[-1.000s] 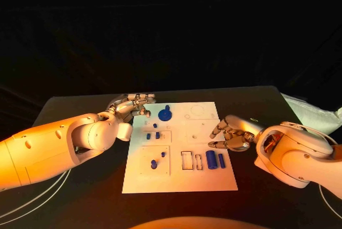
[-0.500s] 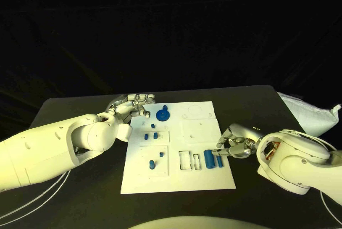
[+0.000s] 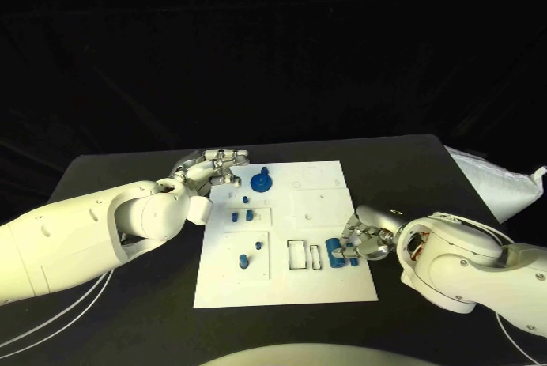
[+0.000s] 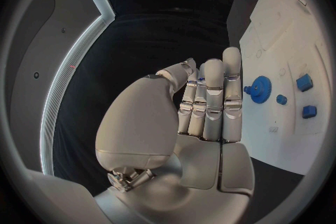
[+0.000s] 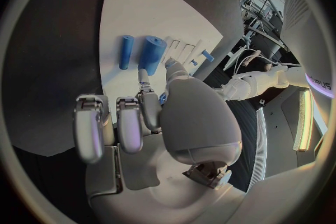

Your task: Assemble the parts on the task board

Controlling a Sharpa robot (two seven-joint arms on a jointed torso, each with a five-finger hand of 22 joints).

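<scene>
Head view: white task board [image 3: 325, 291] flat mid-bench [image 3: 137, 299], dotted with small blue parts. Blue gear [image 3: 262, 181] near the board's far-left corner, two blue cylinders [image 3: 338, 251] side by side near its right edge. Right hand [image 3: 367, 238] over that right edge, fingertips on the thicker cylinder, can't tell if actually gripping. Left hand [image 3: 212, 167] beside the gear, fingers straight and pressed together, holding nothing.

The right robot hand [image 5: 140, 117] reaches over the white task board [image 5: 154, 17], which lies on the black surface [image 5: 56, 39]. One fingertip [image 5: 143, 74] sits at the end of the thicker of two blue cylinders [image 5: 152, 55], with the thinner one [image 5: 126, 51] lying just beside it. Past them are outlined slots [image 5: 181, 50] and a small blue part [image 5: 208, 56].
</scene>
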